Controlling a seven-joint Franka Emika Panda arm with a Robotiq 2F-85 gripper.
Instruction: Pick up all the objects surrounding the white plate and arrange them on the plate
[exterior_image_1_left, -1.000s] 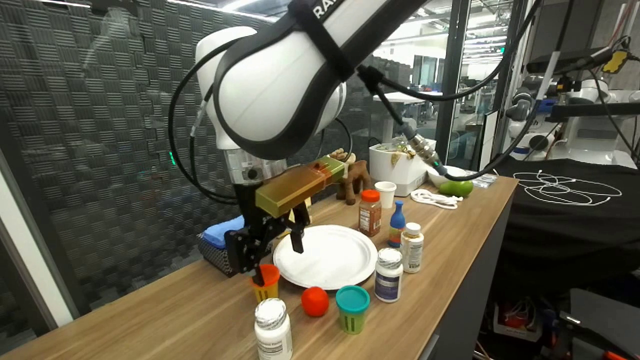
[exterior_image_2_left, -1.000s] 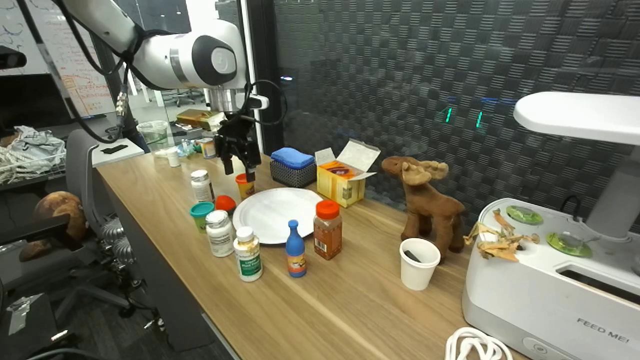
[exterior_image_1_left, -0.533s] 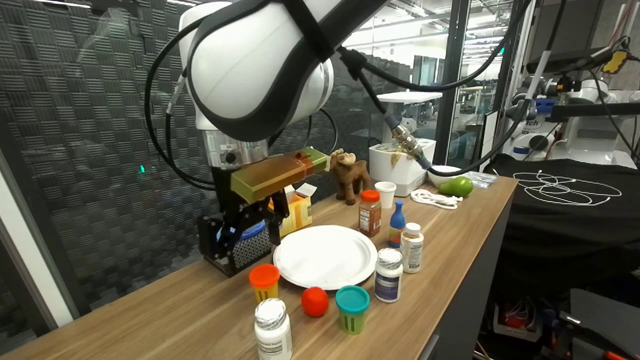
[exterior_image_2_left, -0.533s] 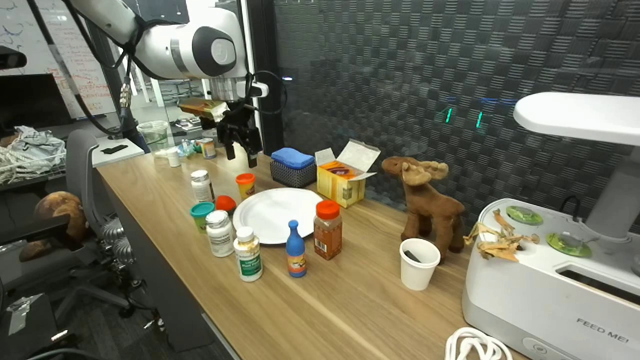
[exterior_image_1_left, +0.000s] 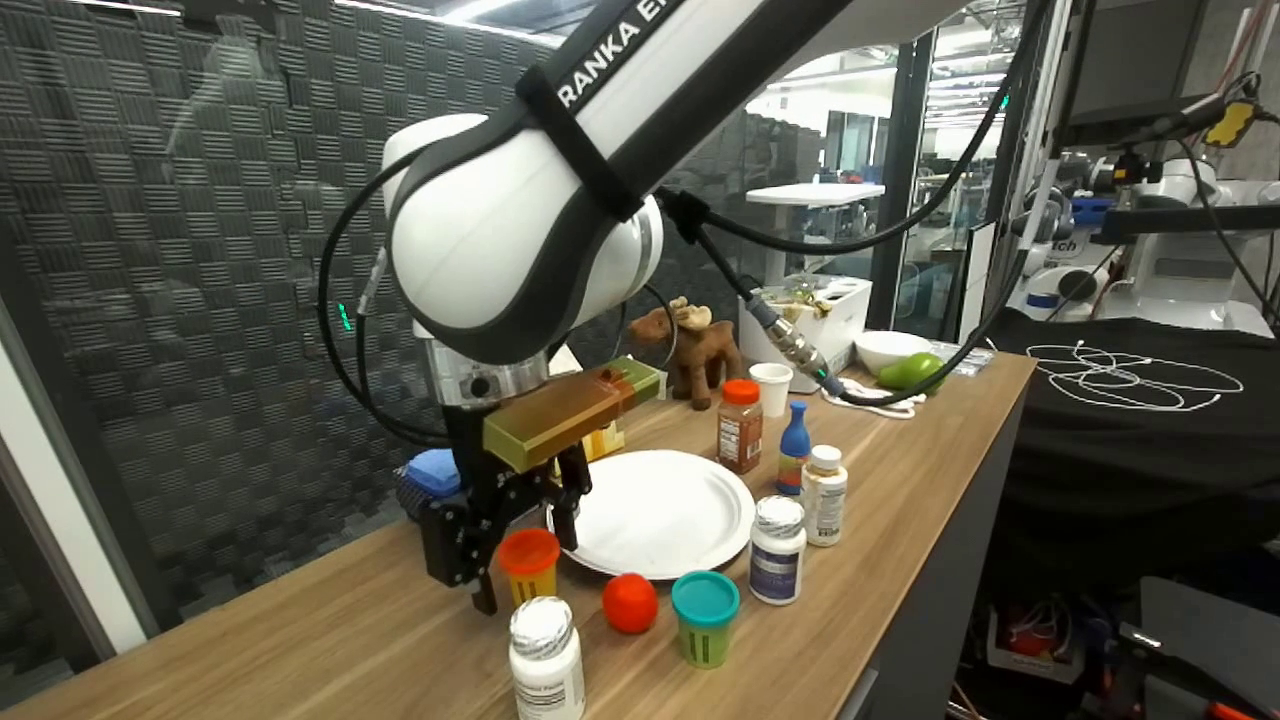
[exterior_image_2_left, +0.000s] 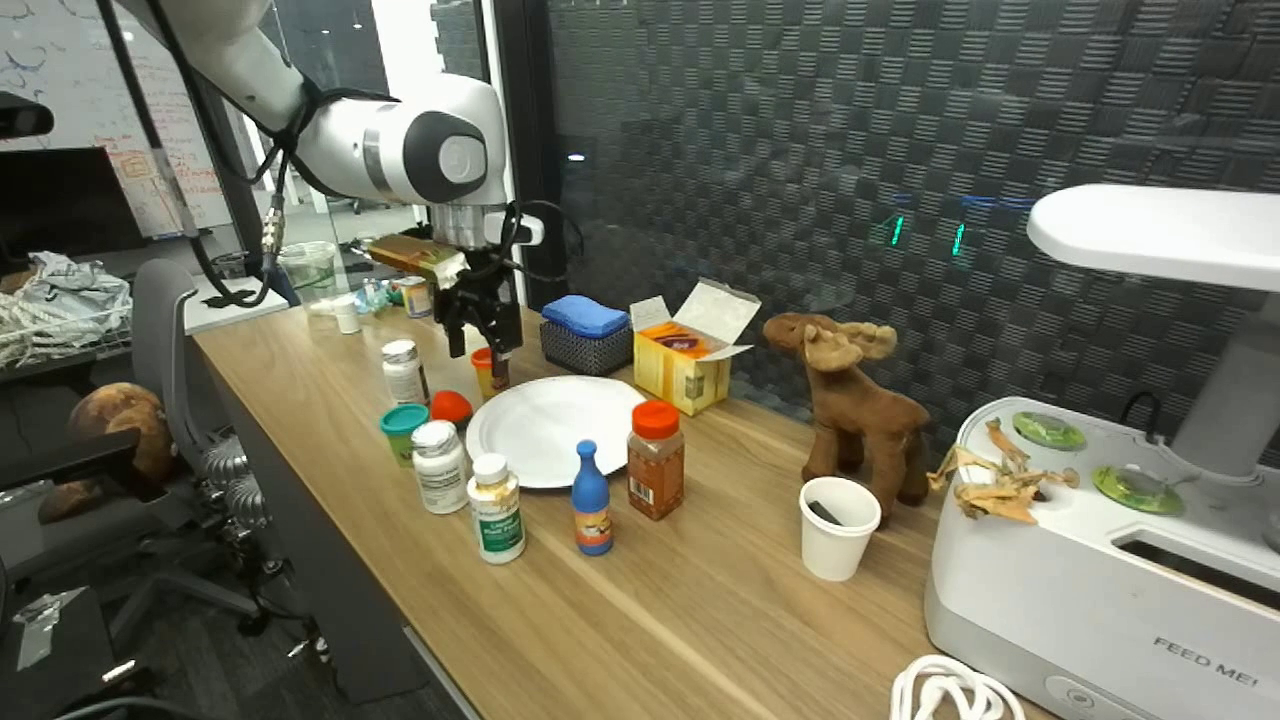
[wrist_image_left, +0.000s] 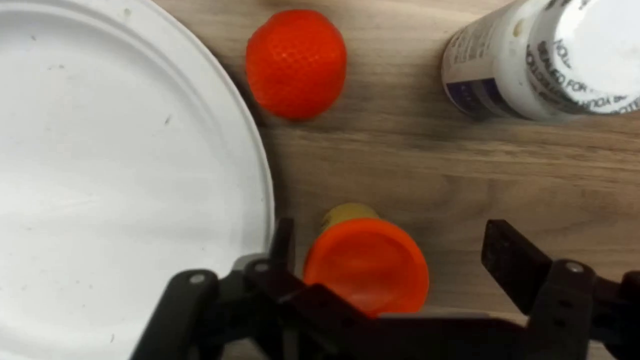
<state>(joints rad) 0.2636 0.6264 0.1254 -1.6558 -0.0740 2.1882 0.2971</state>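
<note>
Wrist view, nearest 1st: gripper (wrist_image_left: 392, 245) jaws spread wide, fingers (wrist_image_left: 515, 265) either side of the orange-lidded tub (wrist_image_left: 370, 265), which stands upright on the wood tabletop (wrist_image_left: 400, 155). Gap shows b/w lid & the finger farther from the white plate (wrist_image_left: 125, 175); can't tell if the plate-side finger touches the tub. Tub is just beside the plate. Past it: small red piece (wrist_image_left: 297, 65), roundish, near the rim, & a silver-sealed white bottle (wrist_image_left: 475, 75) w/ some dk purple on its label, farther out from the plate, well apart from the red piece.

In an exterior view, rest of the ring, near to far: teal-lidded green tub (exterior_image_1_left: 705, 635), like-capped bottle (exterior_image_1_left: 776, 570), white-capped bottle (exterior_image_1_left: 824, 505), narrow-necked blue bottle (exterior_image_1_left: 793, 450), red-capped jar (exterior_image_1_left: 740, 440) w/ reddish-brown contents. All upright on the tabletop round the plate, off it.

Behind the plate, in an exterior view: black mesh basket (exterior_image_2_left: 590, 357) w/ blue item (exterior_image_2_left: 587, 315) on top, next to a yellow box (exterior_image_2_left: 683, 378), flaps up.

Farther along, in an exterior view: paper cup (exterior_image_1_left: 770, 390), brown toy moose (exterior_image_1_left: 705, 355), white appliance (exterior_image_1_left: 785, 345), green fruit (exterior_image_1_left: 905, 372) by a white bowl (exterior_image_1_left: 890, 347). Bkgd: dk textured wall (exterior_image_1_left: 200, 250).
</note>
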